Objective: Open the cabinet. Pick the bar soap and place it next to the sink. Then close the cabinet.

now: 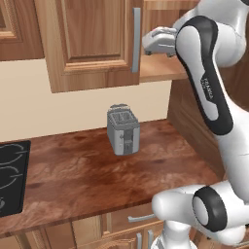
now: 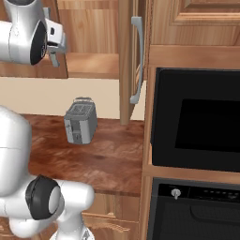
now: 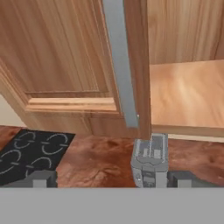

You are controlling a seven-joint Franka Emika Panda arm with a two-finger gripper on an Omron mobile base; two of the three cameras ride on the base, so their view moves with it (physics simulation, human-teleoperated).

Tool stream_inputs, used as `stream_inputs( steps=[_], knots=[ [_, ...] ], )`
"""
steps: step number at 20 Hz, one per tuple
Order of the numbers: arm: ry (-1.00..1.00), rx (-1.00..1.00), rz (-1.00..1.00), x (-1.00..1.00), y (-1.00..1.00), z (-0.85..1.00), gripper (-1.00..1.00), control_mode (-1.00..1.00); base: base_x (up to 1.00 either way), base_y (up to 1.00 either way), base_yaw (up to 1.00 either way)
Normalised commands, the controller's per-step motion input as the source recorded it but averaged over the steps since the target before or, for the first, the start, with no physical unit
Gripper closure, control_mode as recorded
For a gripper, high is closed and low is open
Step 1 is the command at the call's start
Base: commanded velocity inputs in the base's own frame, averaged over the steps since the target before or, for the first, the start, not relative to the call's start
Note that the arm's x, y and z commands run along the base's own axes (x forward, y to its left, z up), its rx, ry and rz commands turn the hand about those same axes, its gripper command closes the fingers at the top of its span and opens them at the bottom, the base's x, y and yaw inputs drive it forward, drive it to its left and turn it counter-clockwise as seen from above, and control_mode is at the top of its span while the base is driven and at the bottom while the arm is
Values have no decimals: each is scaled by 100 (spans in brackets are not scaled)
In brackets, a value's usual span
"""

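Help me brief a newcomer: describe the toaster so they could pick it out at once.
Start at the brown wooden counter under the cabinet. Towards its back, below the cabinet's half-open door, stands the toaster. It is a small grey upright box with slots on top, unlike the flat black cooktop at the counter's left.

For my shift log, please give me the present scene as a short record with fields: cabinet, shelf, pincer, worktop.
cabinet: wide brown wooden wall cabinet, right door swung open, left door shut, long grey bar handles
shelf: bare wooden shelf visible; no soap seen there
pincer: white two-finger pincer, open, holding nothing, at the open compartment
worktop: small grey toaster upright on the reddish-brown counter, black hob at its left end
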Motion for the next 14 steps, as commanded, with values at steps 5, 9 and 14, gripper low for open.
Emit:
stream_inputs(
  steps=[5, 9, 14],
  knots=[
    [-15, 0, 0, -79, -49, 0, -100, -100, 0, 0, 0],
    [-14, 0, 0, -86, -37, 0, -100, -100, 0, 0, 0],
    [-10, 0, 0, -87, -15, 2, -100, -100, 0, 0, 0]
  ],
)
